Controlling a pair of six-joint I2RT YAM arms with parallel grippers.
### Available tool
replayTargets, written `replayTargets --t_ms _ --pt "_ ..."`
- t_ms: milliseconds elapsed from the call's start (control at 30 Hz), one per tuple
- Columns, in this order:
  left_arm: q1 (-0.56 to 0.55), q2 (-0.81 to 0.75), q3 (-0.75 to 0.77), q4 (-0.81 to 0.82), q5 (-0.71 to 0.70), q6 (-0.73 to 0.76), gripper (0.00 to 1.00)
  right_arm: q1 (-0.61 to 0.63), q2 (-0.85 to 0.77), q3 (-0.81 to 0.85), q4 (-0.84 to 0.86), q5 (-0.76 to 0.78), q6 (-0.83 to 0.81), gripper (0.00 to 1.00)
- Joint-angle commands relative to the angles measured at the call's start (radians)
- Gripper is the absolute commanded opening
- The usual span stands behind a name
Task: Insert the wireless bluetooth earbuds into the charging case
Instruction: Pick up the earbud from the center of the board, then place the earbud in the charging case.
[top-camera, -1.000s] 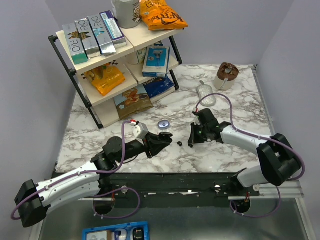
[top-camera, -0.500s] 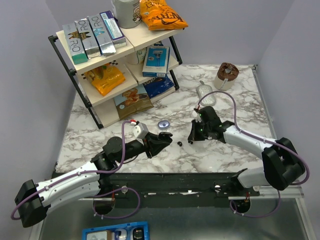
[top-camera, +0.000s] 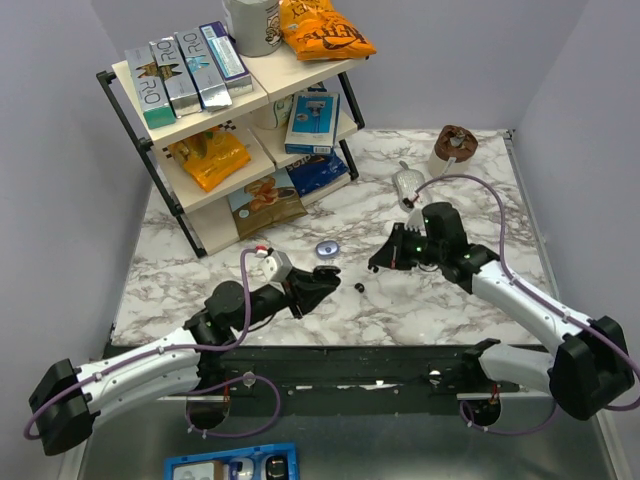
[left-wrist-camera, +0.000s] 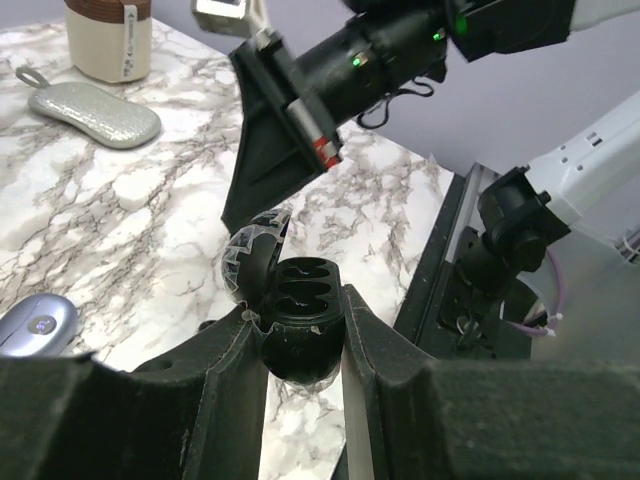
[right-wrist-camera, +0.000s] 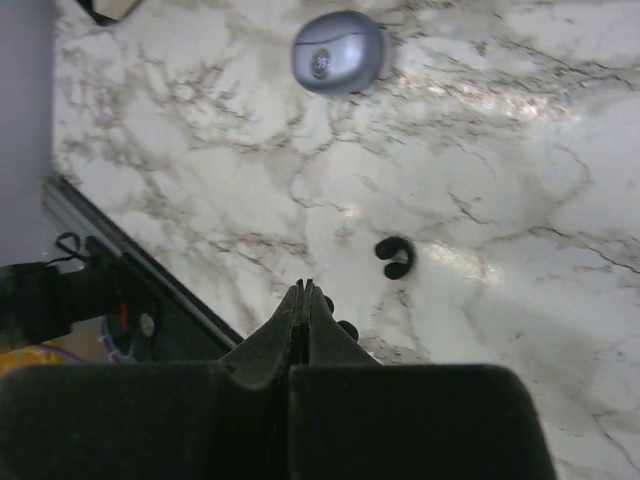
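My left gripper (top-camera: 318, 280) is shut on the black charging case (left-wrist-camera: 300, 320). The case's lid (left-wrist-camera: 252, 258) is open and its sockets face up. One black C-shaped earbud (top-camera: 358, 287) lies on the marble table just right of the case, also seen at earbud (right-wrist-camera: 395, 257). My right gripper (top-camera: 376, 264) hangs above the table to the right of that earbud, fingers pressed together (right-wrist-camera: 305, 292). Two small black rounded ends of another earbud (right-wrist-camera: 345, 328) stick out beside its fingers. In the left wrist view the right gripper (left-wrist-camera: 236, 214) points down just behind the case.
A three-tier shelf (top-camera: 225, 120) with boxes and snack bags stands at the back left. A blue-grey round disc (top-camera: 327, 248) lies behind the case. A grey oval pouch (top-camera: 408, 183) and a brown-and-white cup (top-camera: 453, 150) sit at the back right.
My right gripper has lifted off the table, staying shut. The spot it left is bare. The left gripper with the case has barely moved.
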Motion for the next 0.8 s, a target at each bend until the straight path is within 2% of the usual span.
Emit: replayTargets --t_ms 0,167,400,533,767 --pt "-0.004 -0.013 -0.076 0.173 -0.09 0.006 0.0 -0.01 -0.06 0.065 0.027 -0.18 0.06 0.01" --pt "-0.004 0.037 -0.112 0.267 -0.127 0.06 0.0 -0.011 -0.129 0.1 -0.004 -0.258 0.036 0.01" --pt "0.002 0.137 -0.072 0.331 0.017 0.129 0.0 -0.011 -0.23 0.157 -0.106 -0.356 -0.042 0.01" --pt "0.031 0.223 -0.029 0.403 0.205 0.132 0.0 -0.01 -0.261 0.181 -0.146 -0.428 -0.07 0.01" --pt "0.045 0.31 0.012 0.504 0.281 0.115 0.0 -0.01 -0.279 0.166 -0.126 -0.537 -0.047 0.01"
